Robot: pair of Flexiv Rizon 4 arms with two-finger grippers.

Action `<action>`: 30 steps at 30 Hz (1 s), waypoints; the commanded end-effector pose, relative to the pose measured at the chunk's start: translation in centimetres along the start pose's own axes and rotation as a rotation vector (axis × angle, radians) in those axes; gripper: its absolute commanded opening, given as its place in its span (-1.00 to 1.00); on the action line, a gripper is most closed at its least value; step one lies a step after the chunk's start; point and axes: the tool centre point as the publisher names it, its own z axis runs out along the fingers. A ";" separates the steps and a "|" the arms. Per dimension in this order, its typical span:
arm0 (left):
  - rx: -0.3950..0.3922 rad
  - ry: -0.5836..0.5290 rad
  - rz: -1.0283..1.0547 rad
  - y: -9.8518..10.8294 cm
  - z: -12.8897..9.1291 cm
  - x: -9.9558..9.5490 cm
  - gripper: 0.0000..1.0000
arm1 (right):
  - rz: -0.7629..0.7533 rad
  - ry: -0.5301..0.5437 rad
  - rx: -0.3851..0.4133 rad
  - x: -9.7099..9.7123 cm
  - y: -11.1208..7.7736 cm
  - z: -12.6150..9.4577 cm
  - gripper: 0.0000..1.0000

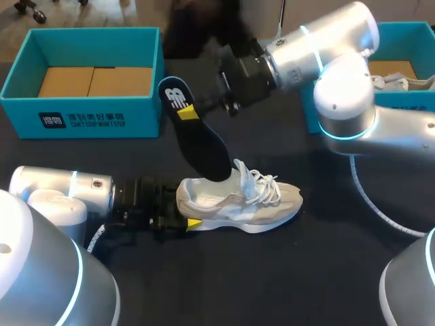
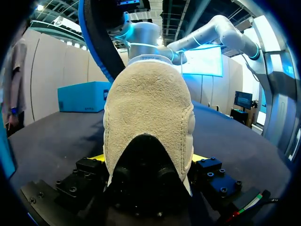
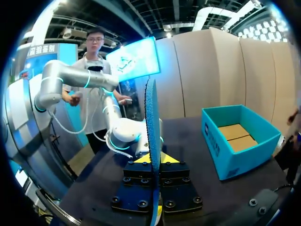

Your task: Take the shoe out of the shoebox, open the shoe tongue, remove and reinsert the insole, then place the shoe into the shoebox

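Observation:
A white and beige shoe (image 1: 238,200) lies on the dark table, toe to the right. My left gripper (image 1: 187,209) straddles its heel, one finger on each side; in the left wrist view the suede heel (image 2: 148,117) fills the gap of that gripper (image 2: 148,159). A dark insole (image 1: 204,142) stands steeply, its lower end just above the shoe. Its upper heel end is pinched by my right gripper (image 1: 206,107). In the right wrist view the insole (image 3: 151,113) stands edge-on between the shut fingers of that gripper (image 3: 153,160). It also rises behind the heel as a blue-edged insole (image 2: 101,47).
An open teal shoebox (image 1: 81,117) with a cardboard floor stands at the back left. A second teal box (image 1: 401,28) holding another shoe sits at the back right, behind my right arm. The first teal box (image 3: 235,141) lies beside my right gripper.

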 end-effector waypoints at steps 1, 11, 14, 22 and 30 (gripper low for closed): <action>-0.002 0.001 0.000 -0.1 0.0 0.0 -1.00 | 0.000 -0.007 -0.002 0.2 -0.1 0.1 -1.00; -0.002 0.001 0.000 -0.1 0.0 0.0 -1.00 | 0.041 0.055 -0.048 0.6 1.9 -0.9 -1.00; -0.002 0.001 0.000 -0.1 0.0 0.0 -1.00 | 0.084 0.096 -0.068 1.0 3.2 -1.5 -1.00; -0.002 0.001 0.000 -0.1 0.0 0.0 -1.00 | 0.154 0.142 -0.089 1.8 5.6 -3.1 -1.00; -0.002 0.001 0.000 -0.1 0.0 0.0 -1.00 | 0.230 0.182 -0.174 2.8 7.9 -5.6 -1.00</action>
